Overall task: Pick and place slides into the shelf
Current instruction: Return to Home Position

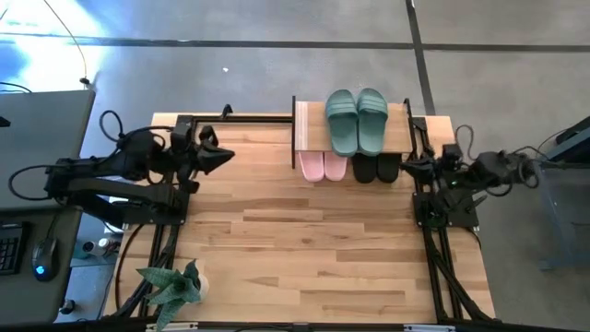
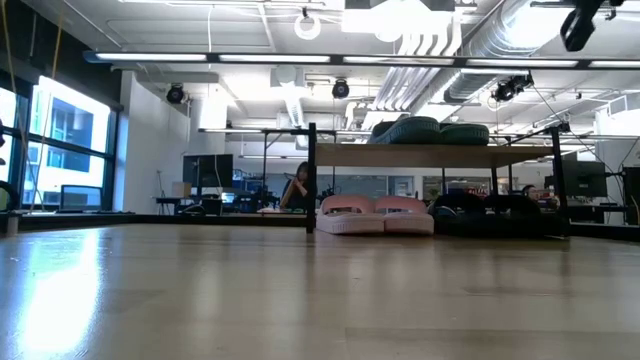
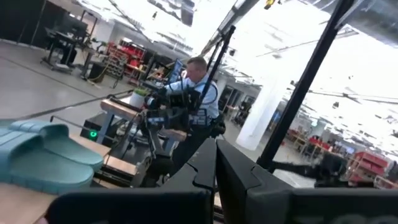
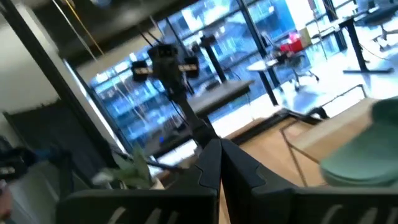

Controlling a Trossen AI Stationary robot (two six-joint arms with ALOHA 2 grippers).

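Note:
The shelf (image 1: 308, 118) stands at the table's far middle. A sage green pair of slides (image 1: 357, 120) lies side by side on its top board (image 2: 440, 155). Under the board sit a pink pair (image 1: 323, 166) on the left and a black pair (image 1: 376, 168) on the right, soles down, ends sticking out toward the near side. My left gripper (image 1: 226, 157) hovers shut to the left of the shelf, pointing at it. My right gripper (image 1: 407, 169) is shut just right of the shelf, drawn back near its arm's base. Neither holds anything.
A small potted plant (image 1: 173, 288) stands at the table's near left corner. Bare wooden tabletop (image 1: 313, 249) spreads in front of the shelf. A keyboard and mouse (image 1: 39, 269) lie on a desk left of the table. A person (image 3: 196, 93) sits in the room beyond.

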